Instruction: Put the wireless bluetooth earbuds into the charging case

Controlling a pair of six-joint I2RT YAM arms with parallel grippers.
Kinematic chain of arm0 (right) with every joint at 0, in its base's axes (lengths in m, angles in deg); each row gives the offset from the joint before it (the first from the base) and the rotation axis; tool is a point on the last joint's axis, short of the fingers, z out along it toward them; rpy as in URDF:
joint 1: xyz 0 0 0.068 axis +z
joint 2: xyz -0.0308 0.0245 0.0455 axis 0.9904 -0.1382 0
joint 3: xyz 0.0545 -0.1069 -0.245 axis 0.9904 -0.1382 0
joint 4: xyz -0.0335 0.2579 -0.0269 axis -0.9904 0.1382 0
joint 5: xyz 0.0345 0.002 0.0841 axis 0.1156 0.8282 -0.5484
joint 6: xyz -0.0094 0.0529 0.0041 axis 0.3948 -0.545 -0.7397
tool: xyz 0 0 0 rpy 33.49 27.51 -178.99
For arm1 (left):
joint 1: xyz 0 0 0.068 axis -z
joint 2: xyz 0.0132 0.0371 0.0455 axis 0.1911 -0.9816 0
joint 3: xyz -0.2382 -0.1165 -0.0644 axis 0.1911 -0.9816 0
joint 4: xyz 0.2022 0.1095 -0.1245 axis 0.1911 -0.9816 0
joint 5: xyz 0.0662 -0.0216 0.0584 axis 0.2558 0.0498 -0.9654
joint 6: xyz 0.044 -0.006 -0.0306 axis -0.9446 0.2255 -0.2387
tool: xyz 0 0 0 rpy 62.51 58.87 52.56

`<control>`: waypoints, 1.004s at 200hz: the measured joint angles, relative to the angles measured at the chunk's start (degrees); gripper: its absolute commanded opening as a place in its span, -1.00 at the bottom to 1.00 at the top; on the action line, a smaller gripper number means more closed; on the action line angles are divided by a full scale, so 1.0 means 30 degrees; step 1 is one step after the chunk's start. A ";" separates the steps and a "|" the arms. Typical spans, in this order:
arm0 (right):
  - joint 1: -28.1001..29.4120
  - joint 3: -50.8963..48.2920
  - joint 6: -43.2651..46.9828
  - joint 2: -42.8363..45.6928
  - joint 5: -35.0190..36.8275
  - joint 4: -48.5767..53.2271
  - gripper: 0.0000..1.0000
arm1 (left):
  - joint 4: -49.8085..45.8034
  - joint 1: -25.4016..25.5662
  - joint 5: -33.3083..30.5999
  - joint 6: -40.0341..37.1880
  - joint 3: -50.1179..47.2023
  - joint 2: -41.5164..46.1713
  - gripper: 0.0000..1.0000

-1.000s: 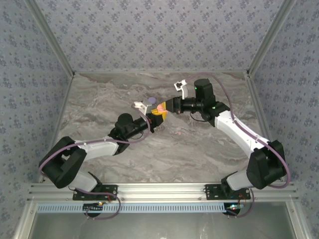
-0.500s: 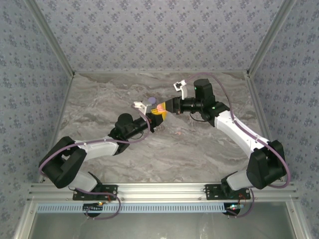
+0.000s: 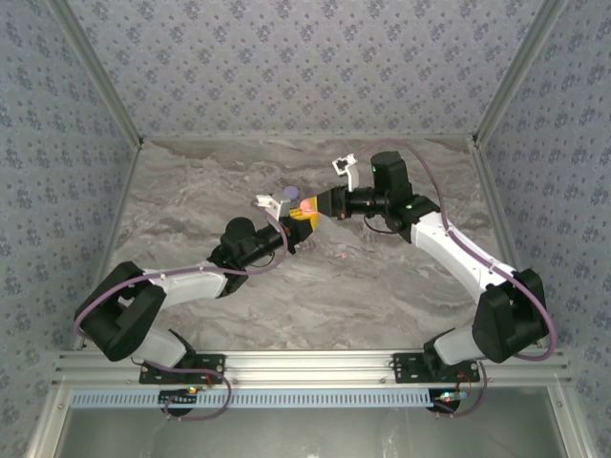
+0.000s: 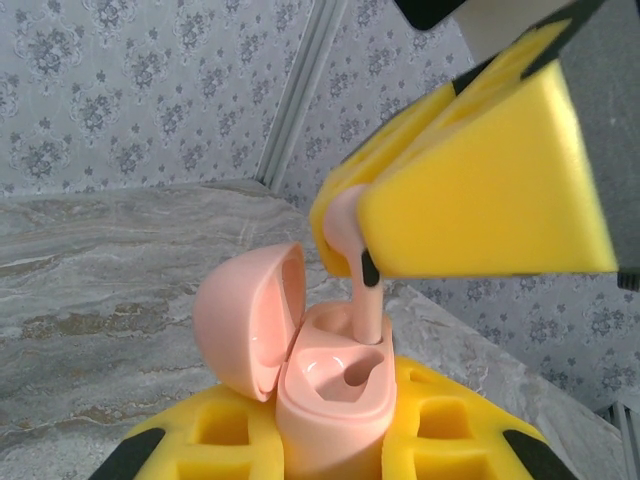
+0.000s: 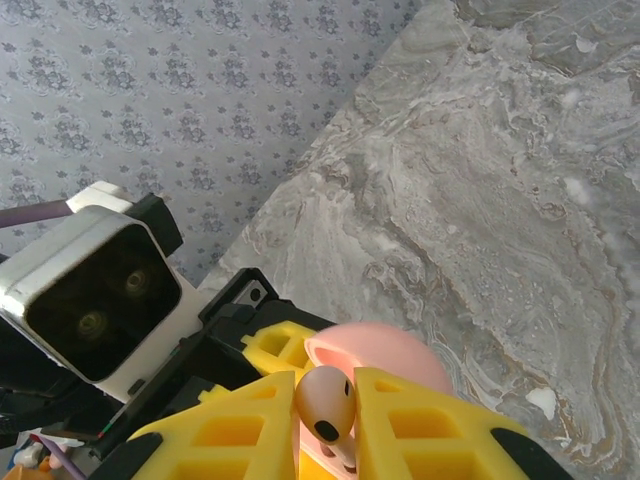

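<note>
Grey marbled table (image 3: 382,286) enclosed by blue floral-patterned walls (image 3: 305,67) and aluminium posts (image 3: 95,72).

Charging case (image 4: 335,400) — lower end cut off.

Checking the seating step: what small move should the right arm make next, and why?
Probably ease the right gripper further along the stem line. The pink earbud it grips has only its stem tip in a socket of the open case, held by the left gripper, with its head well above the rim.

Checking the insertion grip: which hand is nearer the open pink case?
Left. The left hand grips the pink case; the right hand sits just above, its earbud stem at a slot.
</note>
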 measured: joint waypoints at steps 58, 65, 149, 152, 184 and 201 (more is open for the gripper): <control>0.0000 0.0000 0.0058 0.0000 0.0262 0.0138 -0.61 | -0.0029 0.0051 -0.0262 0.0000 -0.0015 0.0029 -0.86; 0.0000 0.0000 0.0066 0.0000 0.0270 0.0138 -0.61 | -0.0029 0.0051 -0.0277 0.0000 -0.0015 0.0029 -0.86; 0.0000 0.0007 0.0408 0.0007 0.0488 0.0627 -0.60 | -0.0401 0.0051 -0.0823 -0.0015 -0.0022 0.0248 -0.87; 0.0000 0.0015 0.0415 0.0007 0.0488 0.0634 -0.60 | -0.0430 0.0051 -0.0831 -0.0015 -0.0022 0.0284 -0.86; 0.0000 0.0073 0.0554 0.0036 0.0619 0.0954 -0.57 | -0.0641 0.0051 -0.0874 -0.0066 -0.0022 0.0386 -0.86; 0.0000 0.0138 0.0634 0.0036 0.0656 0.1158 -0.54 | -0.0699 0.0051 -0.0809 -0.0073 -0.0022 0.0386 -0.86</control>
